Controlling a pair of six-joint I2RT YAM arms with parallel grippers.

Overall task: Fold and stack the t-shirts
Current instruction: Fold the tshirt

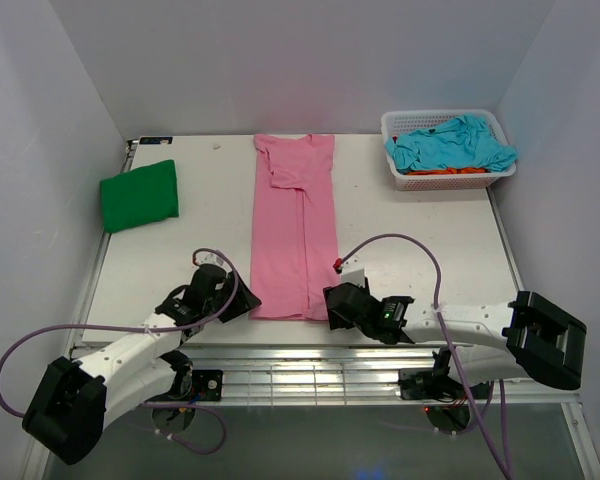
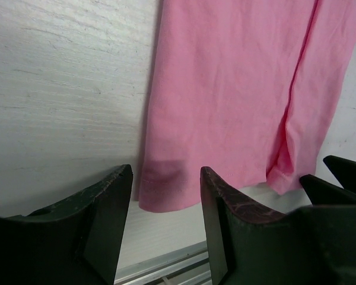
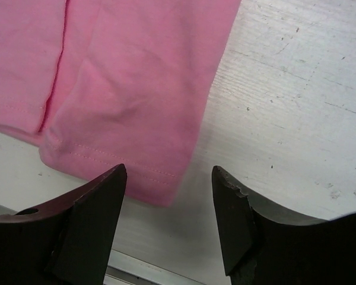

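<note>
From above, the pink t-shirt (image 1: pixel 295 225) lies on the table (image 1: pixel 420 240) as a long strip folded lengthwise, hem toward me. My left gripper (image 1: pixel 242 300) and right gripper (image 1: pixel 332 308) flank its near corners. The green t-shirt (image 1: pixel 139 195) sits folded at far left, while a turquoise t-shirt (image 1: pixel 450 145) and an orange t-shirt (image 1: pixel 448 171) wait in the basket (image 1: pixel 395 125). Left wrist: fingers (image 2: pixel 107 208) spread and empty, the hem's left corner just beyond. Right wrist: fingers (image 3: pixel 95 208) likewise parted at the right corner, placed, I judge, to take the hem for a crosswise fold.

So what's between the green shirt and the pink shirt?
Just bare table between the green shirt and the pink shirt, as the top view shows.
</note>
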